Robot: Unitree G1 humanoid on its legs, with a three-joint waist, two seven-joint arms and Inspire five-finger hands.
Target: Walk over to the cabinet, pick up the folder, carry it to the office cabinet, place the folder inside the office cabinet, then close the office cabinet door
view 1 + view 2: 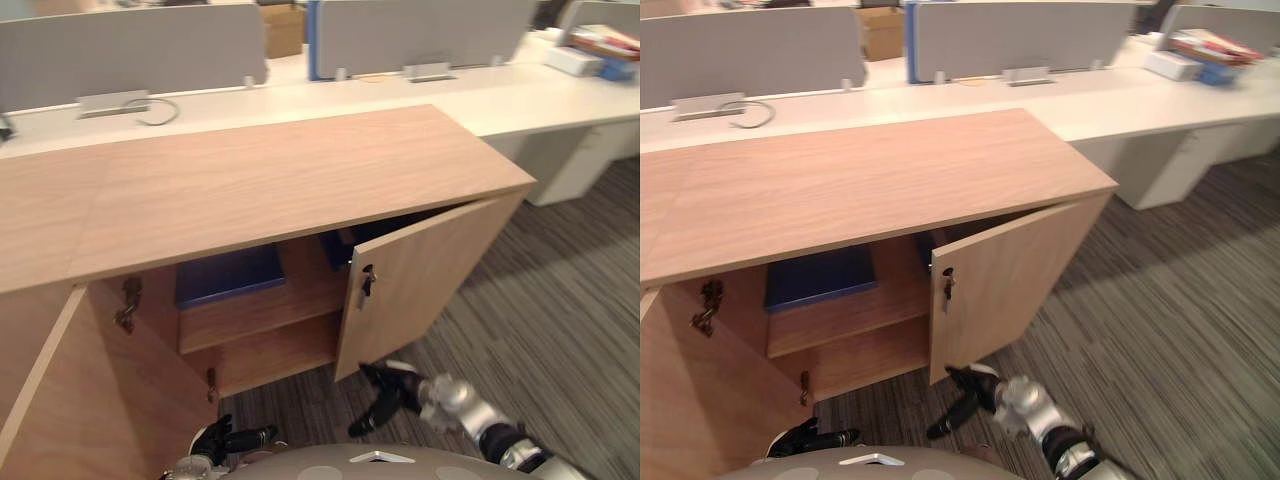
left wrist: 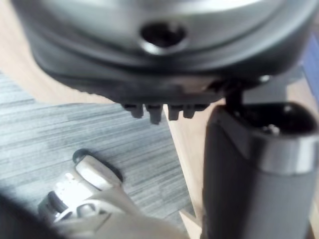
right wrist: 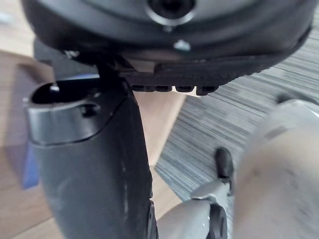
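A blue folder (image 1: 230,275) lies flat on the upper shelf inside the wooden office cabinet (image 1: 260,180), on its left half. Both cabinet doors stand open: the left door (image 1: 60,400) swung wide, the right door (image 1: 420,280) about half open with a key (image 1: 366,283) in its lock. My right hand (image 1: 385,395) hangs open just below and in front of the right door's lower edge, holding nothing and apart from the wood. My left hand (image 1: 225,440) is low by the left door, open and empty.
A second dark blue item (image 1: 340,245) sits on the shelf behind the right door. Metal hinges are on the left door. Behind the cabinet runs a white desk (image 1: 520,100) with grey partitions (image 1: 130,50). Grey carpet (image 1: 560,320) lies to the right.
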